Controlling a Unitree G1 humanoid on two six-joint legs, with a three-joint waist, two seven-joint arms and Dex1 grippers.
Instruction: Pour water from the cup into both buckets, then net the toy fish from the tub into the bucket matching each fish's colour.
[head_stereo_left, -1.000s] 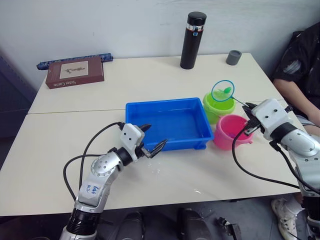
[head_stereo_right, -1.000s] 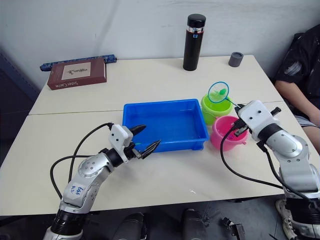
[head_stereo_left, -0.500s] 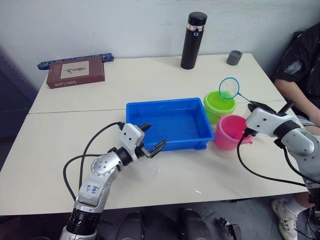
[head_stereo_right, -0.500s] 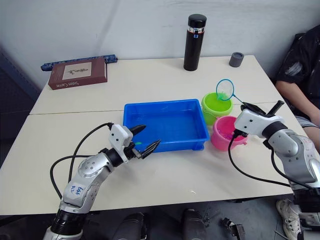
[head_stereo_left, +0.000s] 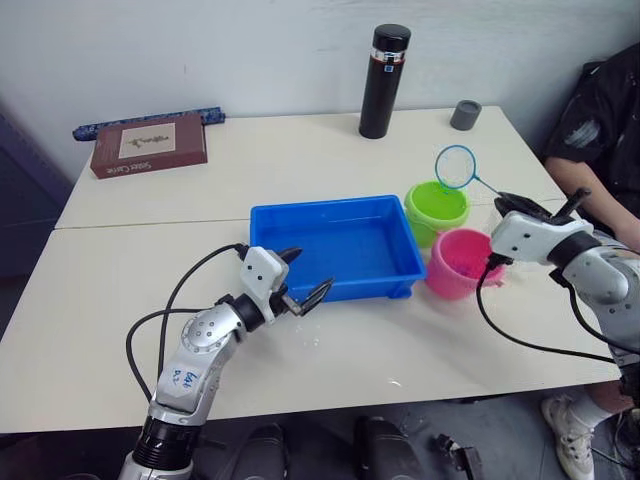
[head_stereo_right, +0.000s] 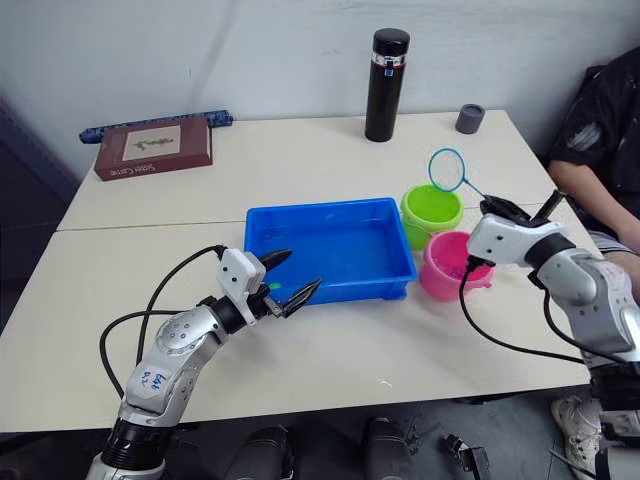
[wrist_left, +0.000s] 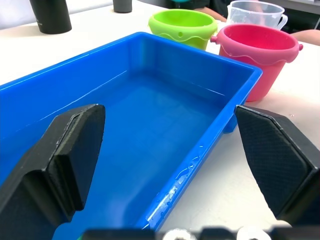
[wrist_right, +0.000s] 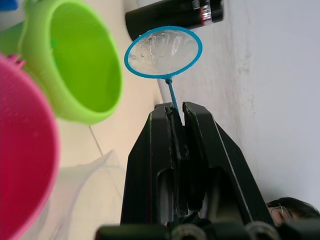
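Net (wrist_right: 163, 51), blue-rimmed, clear mesh

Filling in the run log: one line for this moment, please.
right gripper: shut on small blue-rimmed net, empty, above lime green plastic bucket | left gripper: open, by shallow blue plastic tub
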